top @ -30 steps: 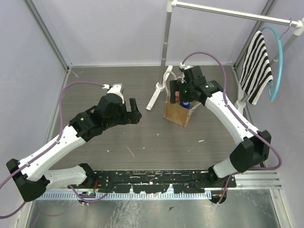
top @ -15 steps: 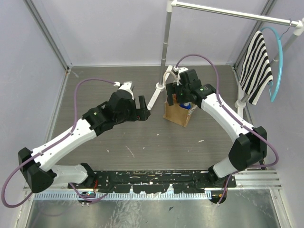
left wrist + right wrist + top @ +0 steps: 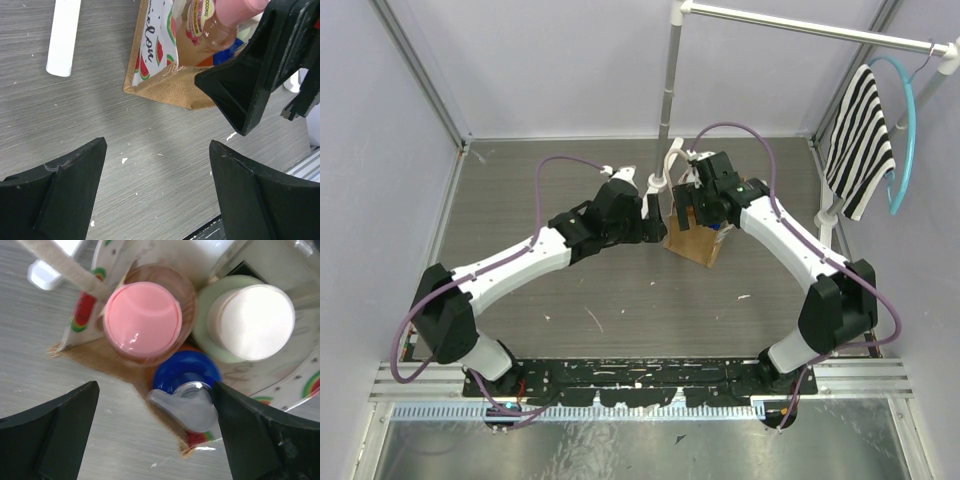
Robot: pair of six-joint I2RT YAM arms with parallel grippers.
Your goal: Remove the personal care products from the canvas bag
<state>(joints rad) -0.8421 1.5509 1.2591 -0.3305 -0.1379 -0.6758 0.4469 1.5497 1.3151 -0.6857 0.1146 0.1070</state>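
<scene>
The canvas bag (image 3: 692,242) stands upright mid-table, tan outside with a watermelon print. In it I see a peach bottle with a pink cap (image 3: 142,322), a cream-capped bottle (image 3: 257,315), a blue cap (image 3: 187,371) and a grey pump top (image 3: 190,407). My right gripper (image 3: 156,402) hangs open just above the bag's mouth, its fingers on either side of the blue and grey tops and touching nothing. Open and empty, my left gripper (image 3: 157,172) hovers over bare table just left of the bag (image 3: 655,218).
A white rack pole (image 3: 667,80) rises right behind the bag, and its white foot (image 3: 64,35) lies on the table to the bag's left. A striped cloth (image 3: 860,140) on a blue hanger (image 3: 905,130) hangs at the back right. Walls close in on both sides.
My left arm has swung right across the table up to the bag's left side. The right gripper has shifted slightly down over the bag's mouth.
</scene>
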